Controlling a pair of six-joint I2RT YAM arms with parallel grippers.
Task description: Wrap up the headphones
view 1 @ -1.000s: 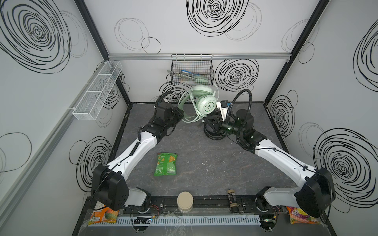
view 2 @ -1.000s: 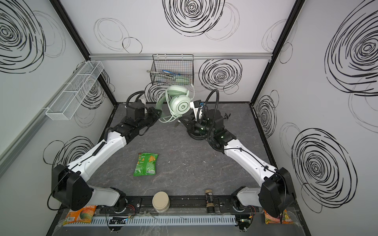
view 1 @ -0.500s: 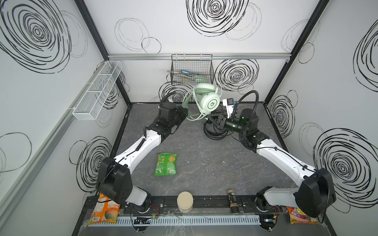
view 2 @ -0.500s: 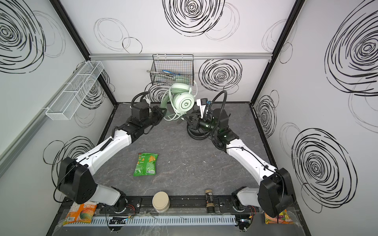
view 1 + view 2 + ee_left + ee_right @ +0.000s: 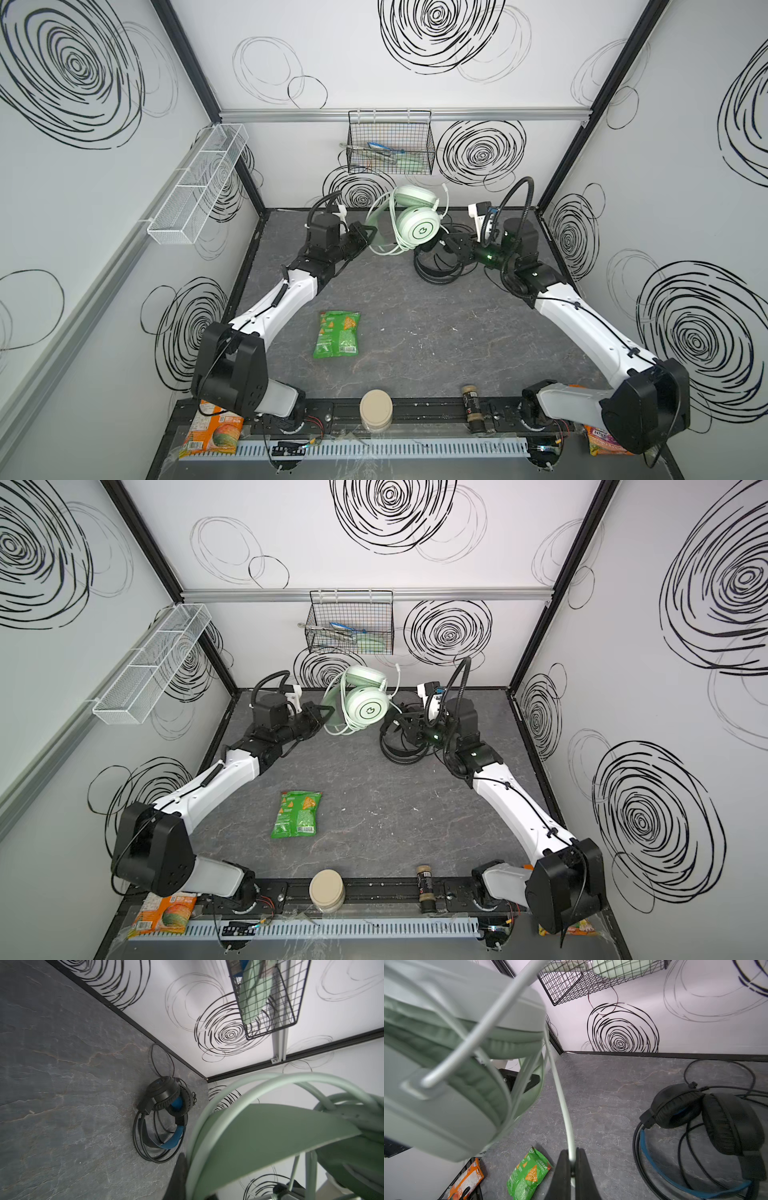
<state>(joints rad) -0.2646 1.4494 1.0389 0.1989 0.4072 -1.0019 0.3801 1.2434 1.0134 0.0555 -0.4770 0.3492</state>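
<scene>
Item one: we are holding the mint-green headset (image 5: 417, 226) aloft near the back wall, left jaws clamping its headband, right jaws pinching its pale cable (image 5: 563, 1103). Item two: the black headset (image 5: 166, 1105) is lying on the desk (image 5: 415, 332), back right, cable looping around it.
</scene>
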